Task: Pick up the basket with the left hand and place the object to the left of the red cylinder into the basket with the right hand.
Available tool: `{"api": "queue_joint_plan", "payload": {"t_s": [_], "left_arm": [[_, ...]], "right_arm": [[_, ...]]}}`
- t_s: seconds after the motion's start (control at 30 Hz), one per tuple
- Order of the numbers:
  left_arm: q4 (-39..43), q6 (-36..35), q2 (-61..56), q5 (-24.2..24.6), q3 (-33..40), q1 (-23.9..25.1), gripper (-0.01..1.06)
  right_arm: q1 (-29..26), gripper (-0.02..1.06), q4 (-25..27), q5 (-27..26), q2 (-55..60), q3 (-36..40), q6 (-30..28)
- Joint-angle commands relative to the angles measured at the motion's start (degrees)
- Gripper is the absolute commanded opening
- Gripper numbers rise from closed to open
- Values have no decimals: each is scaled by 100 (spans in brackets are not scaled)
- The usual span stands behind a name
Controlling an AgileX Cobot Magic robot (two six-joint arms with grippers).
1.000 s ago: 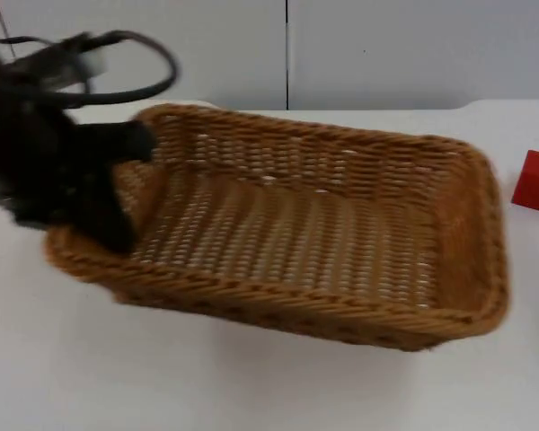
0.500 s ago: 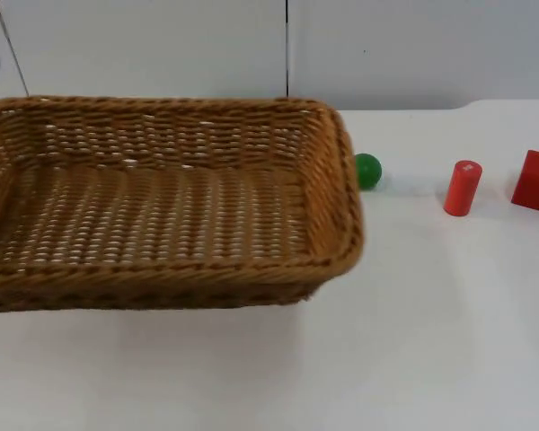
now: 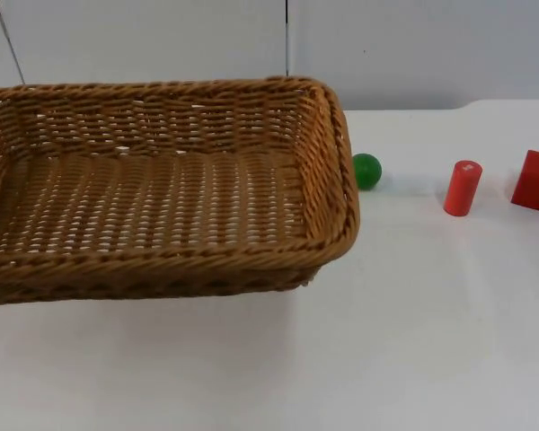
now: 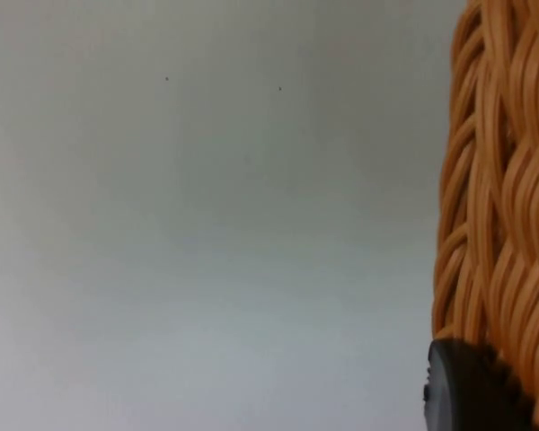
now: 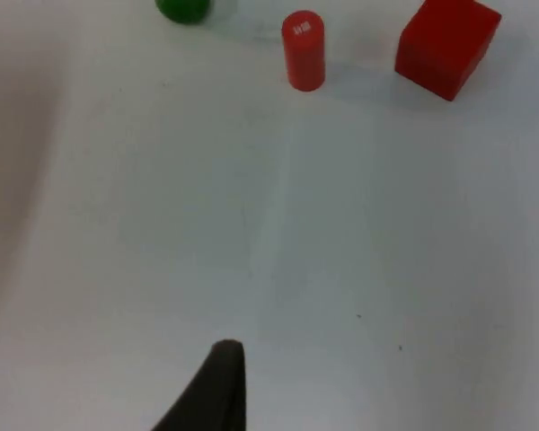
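the wicker basket hangs lifted and slightly tilted over the left half of the white surface, its open side up, so something can be dropped in from the right. in the left wrist view the left tool has a black fingertip pressed against the braided rim, clenched on the basket and bearing its weight. the green ball rests on the surface just beyond the basket's right wall; being left of the red cylinder, it is the object to collect. a red cube stands further right. the right tool hovers well short of the ball; it is released. the pick looks not yet begun.
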Motion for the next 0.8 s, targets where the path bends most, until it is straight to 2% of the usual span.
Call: {"api": "queue_joint_plan", "payload": {"t_s": [0.0, 0.2, 0.23, 0.4, 0.43, 0.57, 0.6, 0.7, 0.77], "left_arm": [[-247, 36, -55, 125, 14, 14, 0], [-224, 12, -55, 138, 14, 14, 0], [-224, 12, -55, 138, 14, 14, 0], [-186, -26, -55, 262, 14, 14, 0], [-186, -26, -55, 262, 14, 14, 0], [-186, -26, -55, 274, 14, 14, 0], [-186, -26, -55, 274, 14, 14, 0], [-197, -26, -55, 273, 14, 14, 0], [-197, -26, -55, 273, 14, 14, 0]], "right_arm": [[88, 105, 52, -73, 331, -237, -82], [850, 105, -28, -444, 2184, -1496, -367], [850, 105, -28, -444, 2184, -1496, -367], [1248, 102, -426, -421, 4055, -3070, -367], [1248, 102, -426, -421, 4055, -3070, -367], [1380, 98, -598, -363, 5340, -4266, -367], [1380, 98, -598, -363, 5340, -4266, -367], [1388, 98, -598, -363, 6294, -5260, -367], [1401, 98, -598, -343, 6551, -5541, -381]]}}
